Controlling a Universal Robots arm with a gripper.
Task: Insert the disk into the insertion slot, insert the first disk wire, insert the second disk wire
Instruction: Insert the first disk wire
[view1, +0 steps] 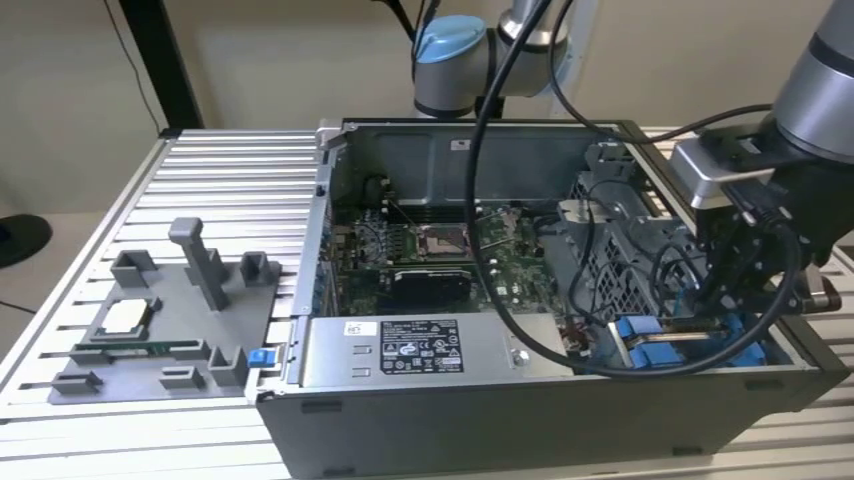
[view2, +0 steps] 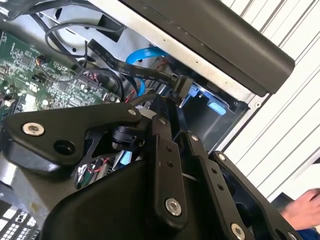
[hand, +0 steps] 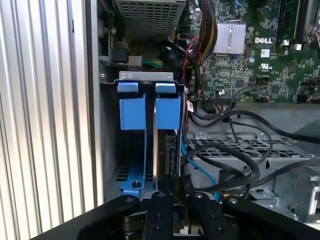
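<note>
A white lettered logo (hand: 265, 40) is printed on the green motherboard (hand: 240, 70), right beside the finned heatsink (hand: 230, 37). Over on the silver power-supply box (view1: 327, 360) sits a black-and-white sticker (view1: 420, 347), its print too fine to read.

Lighting is even and diffuse, bright on the ribbed bench (view1: 200, 190), dimmer inside the computer case (view1: 441, 165), with soft shadows and pale glare along the case rim (view2: 200, 62) in the second wrist view.
</note>
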